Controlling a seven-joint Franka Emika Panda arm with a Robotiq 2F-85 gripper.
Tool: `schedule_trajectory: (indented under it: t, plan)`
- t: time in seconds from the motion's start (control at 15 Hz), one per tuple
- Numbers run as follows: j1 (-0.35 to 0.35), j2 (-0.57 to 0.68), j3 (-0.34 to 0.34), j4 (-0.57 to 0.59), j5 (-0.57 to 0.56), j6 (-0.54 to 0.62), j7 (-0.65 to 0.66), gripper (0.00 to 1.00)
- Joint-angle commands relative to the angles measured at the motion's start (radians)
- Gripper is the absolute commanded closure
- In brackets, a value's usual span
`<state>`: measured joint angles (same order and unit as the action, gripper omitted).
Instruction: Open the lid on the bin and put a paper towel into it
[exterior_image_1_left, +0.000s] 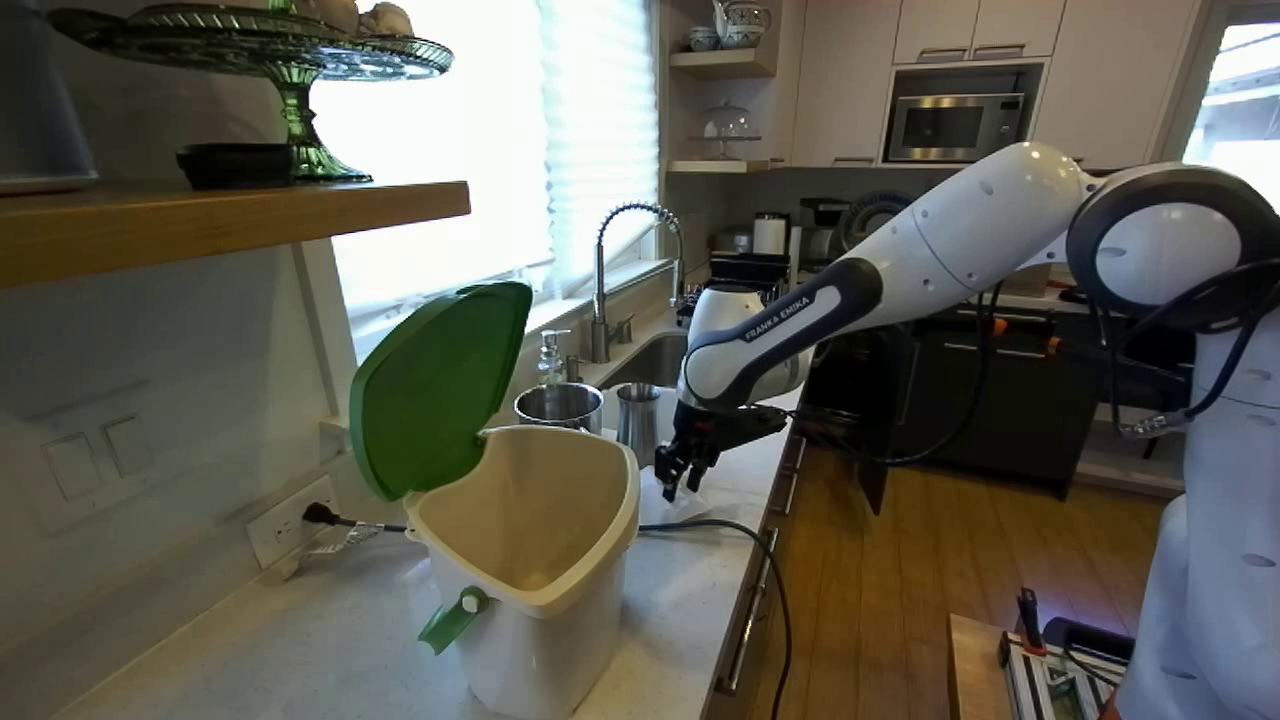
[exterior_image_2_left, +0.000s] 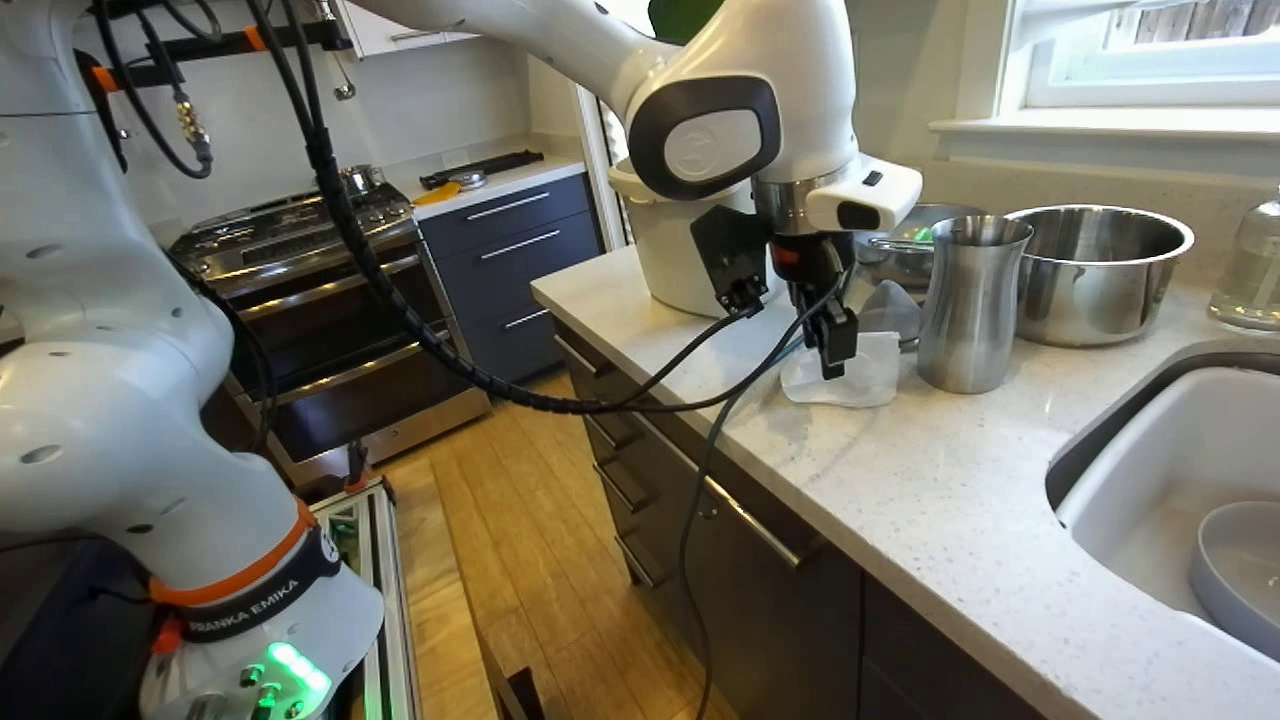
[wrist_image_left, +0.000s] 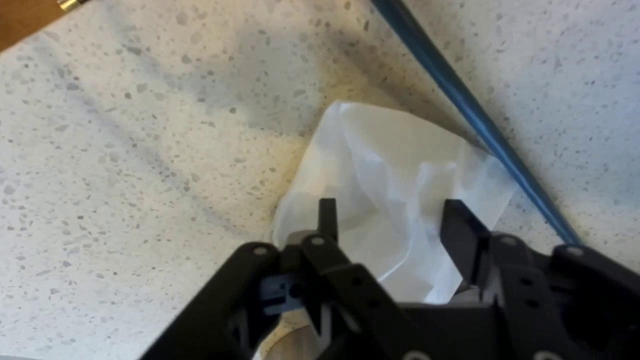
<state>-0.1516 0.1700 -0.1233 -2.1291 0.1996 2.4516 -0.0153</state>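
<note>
Wrist view clearest: towel (wrist_image_left: 387, 195) apparently beneath jaws.

Bin (exterior_image_1_left: 550, 640) stands open, lid (exterior_image_1_left: 440, 390) raised, towel (wrist_image_left: 375, 195) creased

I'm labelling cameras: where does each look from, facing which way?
In an exterior view: near the cream-beige plastic bin, facing the coiled steel faucet; white arm, black gripper show.
In an exterior view: near the white sink, facing bin and steel stove; arm, white base, gripper show.
Wrist view: over crumpled white paper towel, facing down; fingers show.
Both exterior views share bin, arm, gripper.
</note>
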Motion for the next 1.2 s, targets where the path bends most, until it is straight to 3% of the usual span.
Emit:
schedule_trajectory:
  t: [0.0,0.27,0.73,1.13]
  plan:
    - [-0.006,0.007,0.011,-0.011,0.043,0.024,-0.013,0.74]
    - [-0.007,0.010,0.013,-0.007,0.057,0.011,-0.012,1.00]
    - [0.010,-0.133,-0.006,0.031,-0.103,-0.116,0.026,1.00]
    - [0.031,-0.312,0.022,0.118,-0.184,-0.356,0.010,1.00]
